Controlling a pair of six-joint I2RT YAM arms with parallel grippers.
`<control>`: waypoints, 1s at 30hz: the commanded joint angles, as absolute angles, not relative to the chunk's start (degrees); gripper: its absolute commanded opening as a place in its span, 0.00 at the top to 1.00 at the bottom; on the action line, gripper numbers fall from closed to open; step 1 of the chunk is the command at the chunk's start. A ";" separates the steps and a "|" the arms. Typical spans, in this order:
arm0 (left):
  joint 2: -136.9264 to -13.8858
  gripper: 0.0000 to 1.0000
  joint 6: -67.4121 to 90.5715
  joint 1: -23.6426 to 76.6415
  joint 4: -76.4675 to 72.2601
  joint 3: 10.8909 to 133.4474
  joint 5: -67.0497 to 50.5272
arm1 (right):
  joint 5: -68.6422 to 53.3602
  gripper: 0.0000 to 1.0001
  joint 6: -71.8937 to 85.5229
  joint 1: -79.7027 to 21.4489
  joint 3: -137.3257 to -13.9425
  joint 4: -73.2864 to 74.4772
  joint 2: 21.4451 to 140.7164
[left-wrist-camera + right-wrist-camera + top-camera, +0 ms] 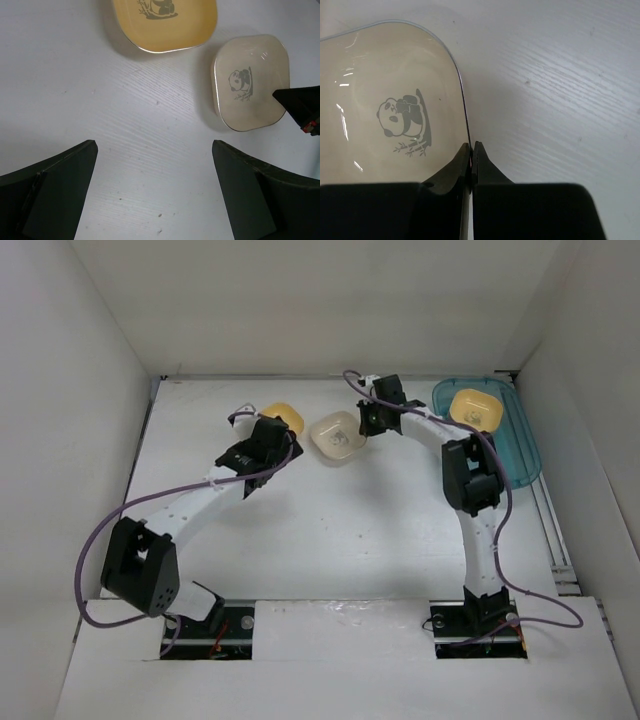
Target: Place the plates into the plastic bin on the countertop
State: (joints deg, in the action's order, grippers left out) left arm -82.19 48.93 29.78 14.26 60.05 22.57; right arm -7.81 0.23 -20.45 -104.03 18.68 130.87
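Right gripper: jaws squeezed together on the rim of the cream plate, one finger inside the dish and one outside, with only the thin edge between them.
Cream plate: near the middle of the far half of the countertop, outside the plastic bin and to its left. The pictures do not show whether it rests flat or is slightly lifted.
Print on cream plate: a grey panda sitting over a small bamboo sprig at the centre of the dish.
Left gripper: jaws spread wide with nothing between them, hanging over bare white surface and touching no dish.
Yellow plate: beyond the left gripper's fingers and apart from them. It lies just beside the cream plate with a narrow gap between the two, on the countertop and outside the bin.
Print on yellow plate: a similar panda figure, cut off by the top edge of the left wrist view.
Plastic bin: translucent teal, at the far right of the countertop close to the right wall.
Second yellow plate: inside the bin, toward its far end.
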 commanded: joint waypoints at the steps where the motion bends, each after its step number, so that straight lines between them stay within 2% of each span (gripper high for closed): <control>1: -78.40 0.00 48.52 30.06 16.78 58.80 24.78 | -2.30 1.00 2.45 -17.77 -100.82 18.37 125.61; 7: -77.61 0.00 47.90 29.53 19.51 58.80 26.19 | 0.09 1.00 11.23 -11.44 -90.10 13.46 108.22; 11: -77.61 0.00 45.27 28.92 15.91 58.19 20.41 | -4.12 1.00 13.36 -4.41 -83.33 8.88 99.76; 16: -77.08 0.00 44.74 28.92 14.85 58.18 19.25 | -4.04 1.00 16.42 4.29 -81.66 11.95 98.44; 18: -77.08 0.00 44.21 28.92 14.33 57.66 18.72 | 0.06 1.00 20.81 6.76 -79.55 11.95 97.21; 22: -75.68 0.00 42.98 28.92 12.57 56.43 17.23 | 1.22 1.00 25.58 13.26 -75.23 7.47 98.08; 30: -73.83 0.00 41.84 28.92 12.05 54.67 17.76 | 0.97 1.00 26.10 16.00 -79.45 5.63 103.62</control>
State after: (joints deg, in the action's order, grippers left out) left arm -76.44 43.22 29.12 14.15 55.75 17.98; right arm 1.69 24.38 16.12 -75.72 11.35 103.96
